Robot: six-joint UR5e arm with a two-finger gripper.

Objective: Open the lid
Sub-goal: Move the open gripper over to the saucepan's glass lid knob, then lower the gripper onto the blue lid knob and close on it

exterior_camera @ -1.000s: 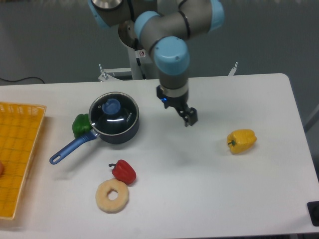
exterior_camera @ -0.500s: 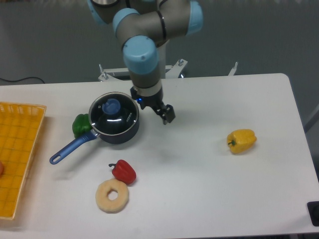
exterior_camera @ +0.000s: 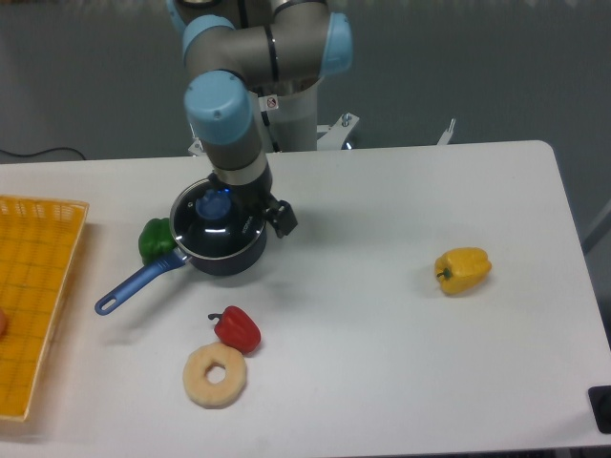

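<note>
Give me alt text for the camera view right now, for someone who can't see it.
A robot arm's gripper hangs over the right edge of a lidded blue saucepan on a white table; the lid is still on. Around it lie green, red and yellow peppers, a donut and a yellow tray.

The lid [exterior_camera: 212, 221] is a round pane of clear glass with a thin metal rim and a blue knob at its centre. It sits flat and level on the dark blue saucepan [exterior_camera: 221, 250], closing it, and its rim matches the saucepan's rim all the way round, so that the dark inside shows through the glass. A pale glint lies on the glass just below the knob. The part of the lid farthest from the saucepan's blue handle, up and to the right of the knob, is hidden behind the robot's wrist. The knob stands upright at the middle of the saucepan, with its top in plain sight.
</note>
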